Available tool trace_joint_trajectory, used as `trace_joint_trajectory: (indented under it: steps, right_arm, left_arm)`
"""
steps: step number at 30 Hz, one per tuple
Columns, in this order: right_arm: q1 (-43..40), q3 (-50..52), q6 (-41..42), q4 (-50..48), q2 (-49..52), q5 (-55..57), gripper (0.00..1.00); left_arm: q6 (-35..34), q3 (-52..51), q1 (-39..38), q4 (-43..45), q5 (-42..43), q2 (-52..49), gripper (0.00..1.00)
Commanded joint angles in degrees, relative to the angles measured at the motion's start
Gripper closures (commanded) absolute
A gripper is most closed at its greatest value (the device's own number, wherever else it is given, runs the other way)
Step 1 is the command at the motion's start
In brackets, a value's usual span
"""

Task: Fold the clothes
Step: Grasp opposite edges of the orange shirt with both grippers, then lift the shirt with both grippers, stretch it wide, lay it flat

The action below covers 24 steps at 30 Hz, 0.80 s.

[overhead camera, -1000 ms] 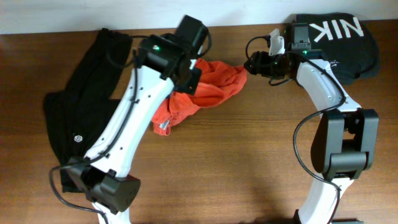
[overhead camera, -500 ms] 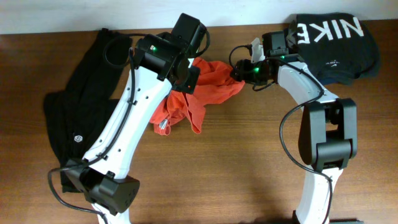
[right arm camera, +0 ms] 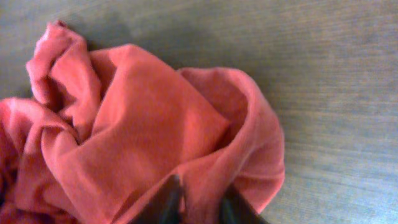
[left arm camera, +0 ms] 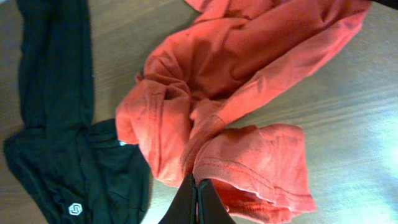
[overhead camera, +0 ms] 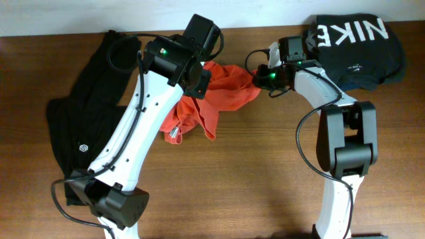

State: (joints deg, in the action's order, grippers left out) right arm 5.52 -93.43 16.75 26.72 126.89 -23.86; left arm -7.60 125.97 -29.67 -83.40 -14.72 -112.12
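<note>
The table [overhead camera: 265,186] is seen from straight above, far off; each wrist view is aimed down, close, at the shirt [left arm camera: 236,93]; the shirt is shared by all three.

table [overhead camera: 252,172]: brown wood grain | wall [overhead camera: 66,16]: white strip behind

The T-shirt [overhead camera: 229,93] was orange-red with a small white print, and darker in its folds. The long garment [overhead camera: 73,113] at the left was black, with a small white logo [overhead camera: 84,147] on its near part. The garment [overhead camera: 372,60] at the far right was black with large white lettering [overhead camera: 350,31]. The table [overhead camera: 252,179] was brown wood grain. The left arm [overhead camera: 133,133] and right arm [overhead camera: 332,89] were white with black joints.
</note>
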Motion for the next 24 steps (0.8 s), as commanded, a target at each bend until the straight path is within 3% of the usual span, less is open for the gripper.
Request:
trace_joint_trajectory:
  steps: [1,5,16,24]
  right_arm:
    - [-0.8,-1.9,0.0,0.5,0.0,0.5,0.96]
    - [-4.0,-9.0,-1.9,8.0,-3.5,0.5,0.96]
    - [-15.6,-39.7,-13.0,39.8,-15.1,0.5,0.96]
    - [-20.3,-49.3,-15.1,50.0,-21.7,4.0,0.96]
  left_arm:
    - [-0.5,2.1,1.5,1.5,-7.2,1.3,0.99]
    - [-0.5,9.2,4.7,1.5,-9.1,1.3,0.99]
    - [5.1,28.4,14.0,3.6,-9.1,1.3,0.99]
    - [9.2,35.8,14.1,4.1,-9.1,2.3,0.99]
